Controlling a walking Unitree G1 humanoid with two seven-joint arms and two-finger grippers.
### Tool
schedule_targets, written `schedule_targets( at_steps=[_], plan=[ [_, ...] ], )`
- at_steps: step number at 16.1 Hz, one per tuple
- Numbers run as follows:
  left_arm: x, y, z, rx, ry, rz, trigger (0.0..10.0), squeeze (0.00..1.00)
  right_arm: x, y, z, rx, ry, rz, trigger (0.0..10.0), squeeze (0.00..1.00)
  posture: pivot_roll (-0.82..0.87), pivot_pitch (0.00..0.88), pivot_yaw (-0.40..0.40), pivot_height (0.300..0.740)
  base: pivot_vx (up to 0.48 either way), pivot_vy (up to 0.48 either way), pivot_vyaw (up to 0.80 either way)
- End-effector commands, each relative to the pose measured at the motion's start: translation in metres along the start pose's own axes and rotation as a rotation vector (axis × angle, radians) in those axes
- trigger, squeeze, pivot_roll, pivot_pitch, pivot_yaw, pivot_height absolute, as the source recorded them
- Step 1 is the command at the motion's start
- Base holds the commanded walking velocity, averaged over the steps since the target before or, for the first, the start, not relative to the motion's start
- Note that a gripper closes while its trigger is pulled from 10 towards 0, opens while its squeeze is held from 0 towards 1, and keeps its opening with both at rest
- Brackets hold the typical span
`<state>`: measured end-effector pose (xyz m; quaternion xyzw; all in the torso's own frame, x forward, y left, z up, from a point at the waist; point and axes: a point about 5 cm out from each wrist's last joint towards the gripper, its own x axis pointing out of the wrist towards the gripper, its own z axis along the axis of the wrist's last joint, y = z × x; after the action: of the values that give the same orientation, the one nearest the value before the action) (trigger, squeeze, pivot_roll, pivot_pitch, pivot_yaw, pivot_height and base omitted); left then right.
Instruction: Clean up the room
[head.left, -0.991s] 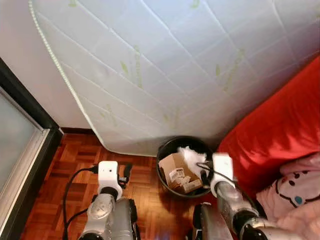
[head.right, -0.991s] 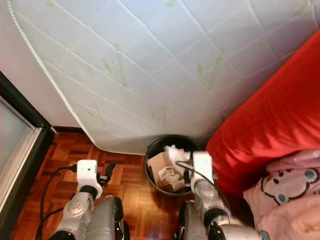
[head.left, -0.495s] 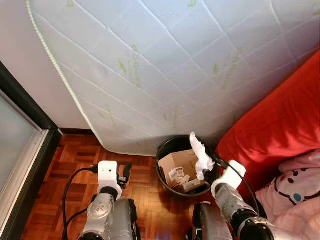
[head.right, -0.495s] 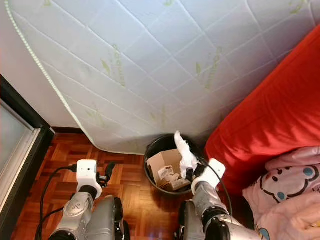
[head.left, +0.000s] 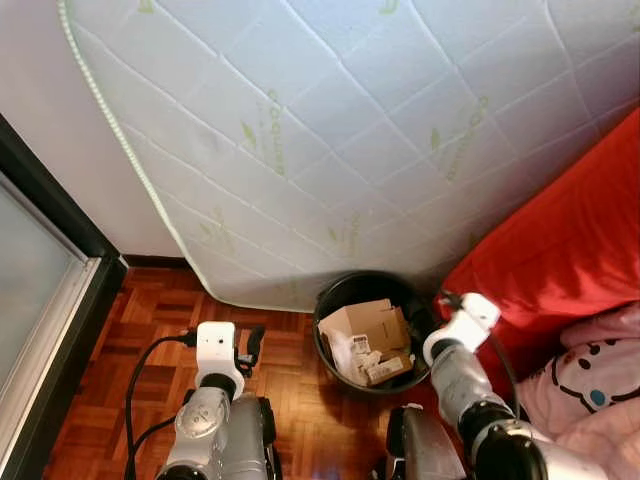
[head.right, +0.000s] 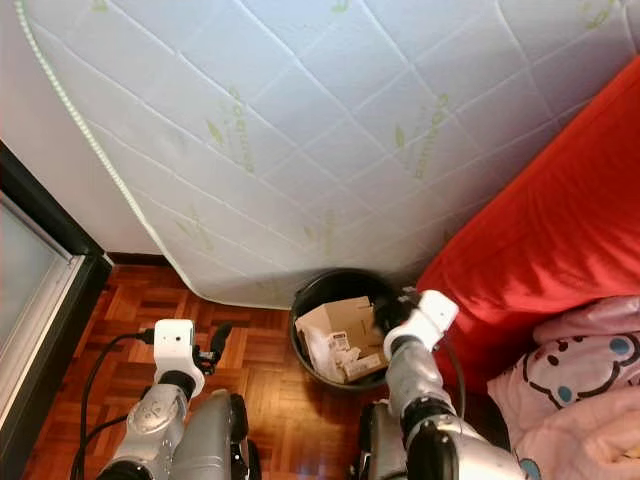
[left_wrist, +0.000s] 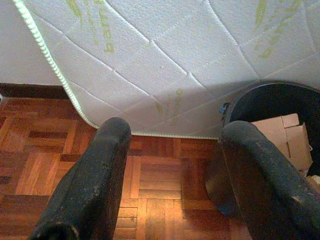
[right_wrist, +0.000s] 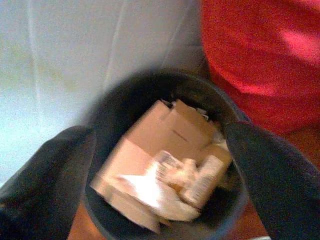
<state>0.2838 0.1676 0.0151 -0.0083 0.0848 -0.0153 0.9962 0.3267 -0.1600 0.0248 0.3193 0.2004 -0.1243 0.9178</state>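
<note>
Right gripper (right_wrist: 160, 165) hangs above the round black plastic waste bin (head.left: 335, 300), over its rim on the side nearest the red fabric sofa (head.left: 560, 240). Fingers (right_wrist: 42, 175) spread wide apart, nothing between them. Right wrist view is blurred, so detail in there is approximate.

Bin contents: tan cardboard box (head.left: 365, 325) with flaps open, tilted toward the back wall of the bin, a labelled carton (head.left: 385, 368) in front of it, and crumpled white paper (right_wrist: 150, 192) lying on top of the boxes, probably tissue, hard to say through the blur. All of it is inside the bin.

Left gripper (left_wrist: 172, 175) is held low over the brown parquet wood floor (head.left: 150, 320), well to the left of the bin. Fingers parted, empty.

White quilted mattress with green leaf print (head.left: 330, 130) leans against the wall, lower edge on the floor just behind the bin. Pink blanket with a cartoon face (head.left: 595, 380) lies on the sofa at right. Dark-framed glass door (head.left: 40, 290) at far left.
</note>
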Motion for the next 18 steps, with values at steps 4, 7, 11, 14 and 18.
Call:
schedule_targets(
  at_steps=[4, 7, 11, 14, 18],
  plan=[
    [-0.004, 0.001, -0.008, -0.011, 0.038, 0.006, 10.0, 0.0, -0.002, -0.003, -0.011, -0.195, 0.06, 0.004, 10.0, 0.0, 0.06, 0.188, -0.02, 0.617, 0.0, 0.0, 0.0],
    [-0.004, 0.001, -0.009, -0.011, 0.041, 0.009, 10.0, 0.0, -0.006, -0.009, -0.019, -0.26, 0.073, 0.013, 10.0, 0.0, 0.06, 0.187, -0.018, 0.617, 0.0, 0.0, 0.0],
    [-0.003, 0.001, -0.009, -0.011, 0.046, 0.006, 10.0, 0.0, -0.008, -0.018, -0.016, -0.463, 0.041, 0.041, 10.0, 0.0, 0.05, 0.174, -0.018, 0.651, 0.0, 0.0, 0.0],
    [-0.005, 0.003, -0.012, -0.003, 0.065, 0.016, 10.0, 0.0, -0.013, -0.035, -0.024, -0.521, 0.075, 0.017, 10.0, 0.0, 0.05, 0.169, -0.017, 0.691, 0.0, 0.0, 0.0],
    [-0.013, 0.011, -0.028, -0.004, 0.151, 0.045, 10.0, 0.0, -0.024, -0.057, -0.042, -0.622, 0.152, 0.0, 10.0, 0.0, 0.05, 0.154, -0.011, 0.74, 0.0, 0.0, 0.0]
  ],
)
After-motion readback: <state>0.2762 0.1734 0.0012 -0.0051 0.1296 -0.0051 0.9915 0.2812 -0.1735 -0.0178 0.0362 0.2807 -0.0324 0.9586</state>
